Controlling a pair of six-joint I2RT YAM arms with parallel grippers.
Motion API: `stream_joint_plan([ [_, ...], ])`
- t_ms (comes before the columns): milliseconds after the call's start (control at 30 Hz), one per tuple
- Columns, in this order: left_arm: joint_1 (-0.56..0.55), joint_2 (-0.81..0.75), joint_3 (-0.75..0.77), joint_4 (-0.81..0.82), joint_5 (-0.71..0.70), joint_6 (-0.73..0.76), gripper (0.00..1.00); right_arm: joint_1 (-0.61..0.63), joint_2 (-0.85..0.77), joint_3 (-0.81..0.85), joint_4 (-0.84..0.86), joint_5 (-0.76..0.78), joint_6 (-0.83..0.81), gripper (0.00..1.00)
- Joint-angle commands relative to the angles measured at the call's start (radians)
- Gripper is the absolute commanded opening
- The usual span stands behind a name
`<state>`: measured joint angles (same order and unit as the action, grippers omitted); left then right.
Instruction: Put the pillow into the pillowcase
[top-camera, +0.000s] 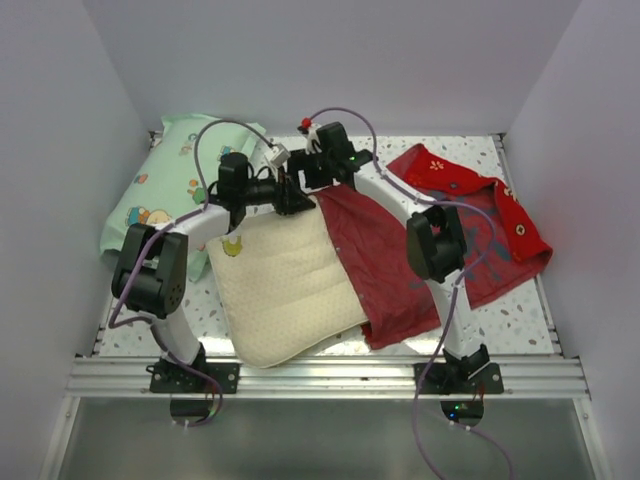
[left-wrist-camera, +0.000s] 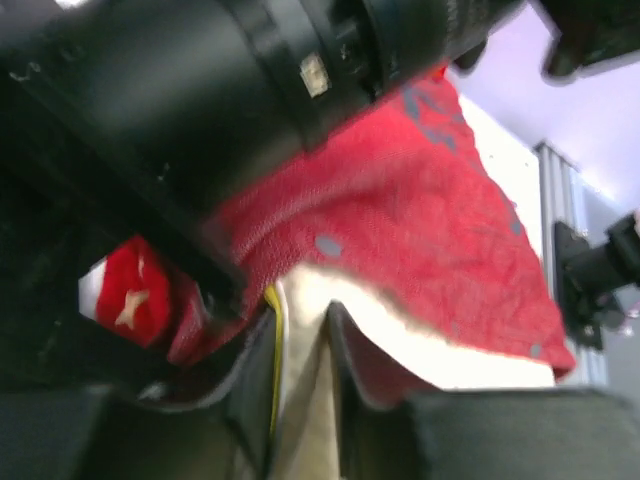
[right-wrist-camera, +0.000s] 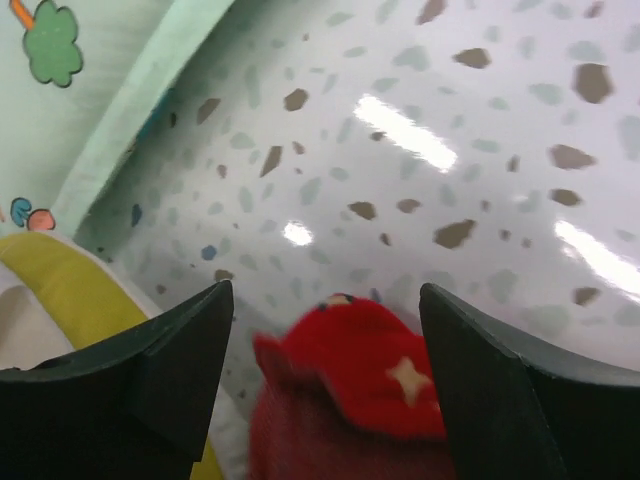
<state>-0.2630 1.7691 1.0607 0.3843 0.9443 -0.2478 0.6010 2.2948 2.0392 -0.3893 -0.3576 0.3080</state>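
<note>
The cream pillow (top-camera: 285, 290) lies at the front left of the table, its right edge under the red pillowcase (top-camera: 390, 265), which spreads away to the right. Both grippers meet at the pillow's far right corner. My left gripper (top-camera: 298, 203) (left-wrist-camera: 300, 312) has its jaws a little apart, with the cream pillow (left-wrist-camera: 300, 400) corner and its yellow-edged tag between them. My right gripper (top-camera: 303, 172) (right-wrist-camera: 326, 290) stands wide open over a red pillowcase (right-wrist-camera: 360, 380) corner with a pale star, touching nothing. The right gripper's black body fills the top of the left wrist view.
A mint-green cartoon-print pillow (top-camera: 175, 185) (right-wrist-camera: 90, 90) lies at the back left against the wall. The speckled table (top-camera: 480, 300) (right-wrist-camera: 420, 150) is walled on three sides. A metal rail (top-camera: 330, 375) runs along the near edge.
</note>
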Motion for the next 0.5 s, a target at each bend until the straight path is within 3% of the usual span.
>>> stream_joint_plan([
  [0,0.134,0.010,0.079,0.012,-0.277,0.107,0.39,-0.070,-0.230,0.026,-0.249,-0.158,-0.098,0.80],
  [33,0.134,-0.026,0.087,-0.078,-0.276,0.155,0.51,-0.133,-0.289,-0.022,-0.275,-0.173,-0.095,0.80],
  [100,0.136,-0.065,0.113,-0.189,-0.280,0.326,0.62,-0.185,-0.349,-0.068,-0.322,-0.175,-0.128,0.81],
  [133,0.134,-0.109,0.120,-0.246,-0.288,0.382,0.78,-0.214,-0.380,-0.120,-0.350,-0.128,-0.188,0.82],
  [200,0.134,-0.158,0.119,-0.436,-0.292,0.569,0.81,-0.224,-0.466,-0.175,-0.440,-0.054,-0.265,0.82],
  [267,0.130,-0.246,0.101,-0.582,-0.306,0.710,1.00,-0.224,-0.547,-0.276,-0.515,0.035,-0.363,0.82],
  [467,0.117,-0.485,-0.047,-0.821,-0.366,0.892,1.00,-0.222,-0.652,-0.549,-0.666,0.120,-0.492,0.79],
])
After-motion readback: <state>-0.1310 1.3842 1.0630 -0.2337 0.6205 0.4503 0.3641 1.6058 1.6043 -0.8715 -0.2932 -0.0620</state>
